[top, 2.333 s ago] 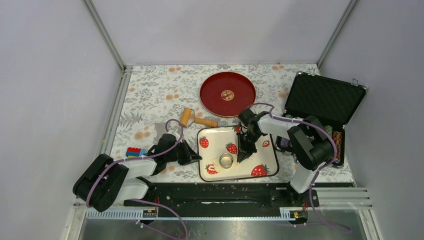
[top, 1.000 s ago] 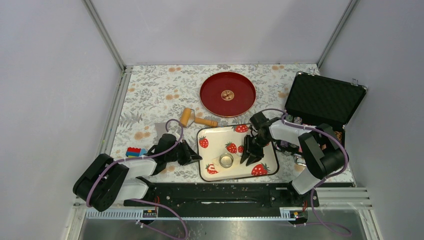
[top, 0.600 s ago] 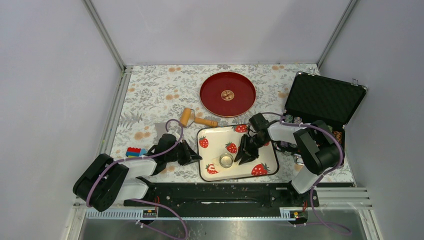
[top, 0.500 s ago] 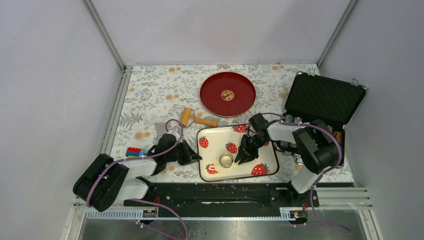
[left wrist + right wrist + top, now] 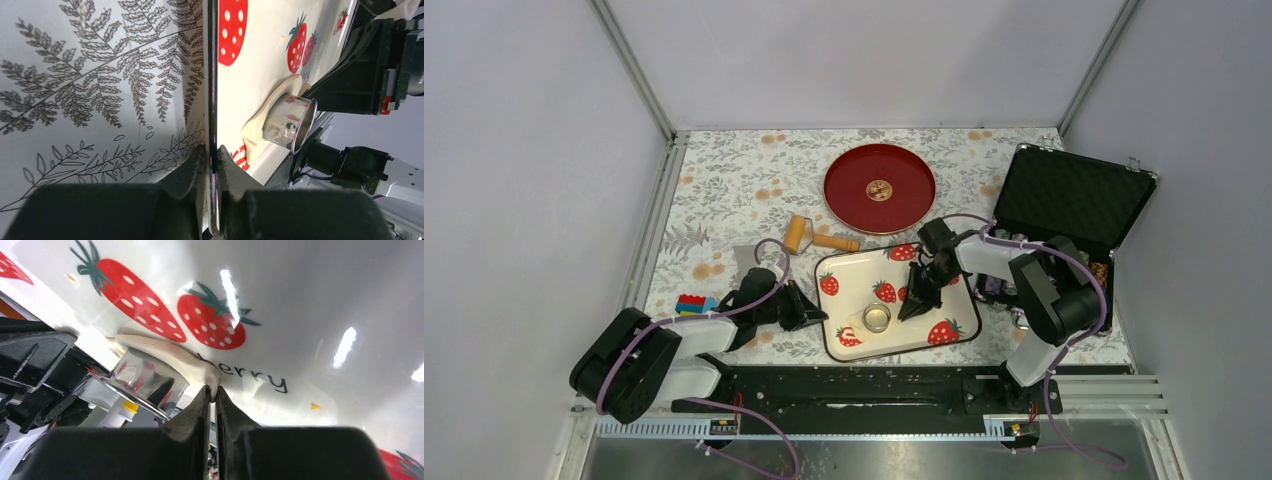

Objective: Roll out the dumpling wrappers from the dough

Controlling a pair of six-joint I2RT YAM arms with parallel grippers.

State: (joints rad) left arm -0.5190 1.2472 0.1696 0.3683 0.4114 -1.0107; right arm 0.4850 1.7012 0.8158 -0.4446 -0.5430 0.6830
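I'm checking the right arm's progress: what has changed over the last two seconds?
The right gripper shifted a little over the strawberry tray, ended beside the ring cutter, and closed on the edge of the dough, apparently pinching it. The tray's right end moved slightly away. Unchanged: the left gripper shut on the tray's rim, the cutter on the dough, the wooden roller, the red plate.

Dough [image 5: 255, 132] — partly beneath ring cutter [image 5: 288, 122]; toy blocks [image 5: 690, 301] half behind left arm [image 5: 714, 326]

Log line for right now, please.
left gripper: shut on tray rim | right gripper: pinching dough edge | ring cutter: standing on dough | roller: lying beyond tray, unheld
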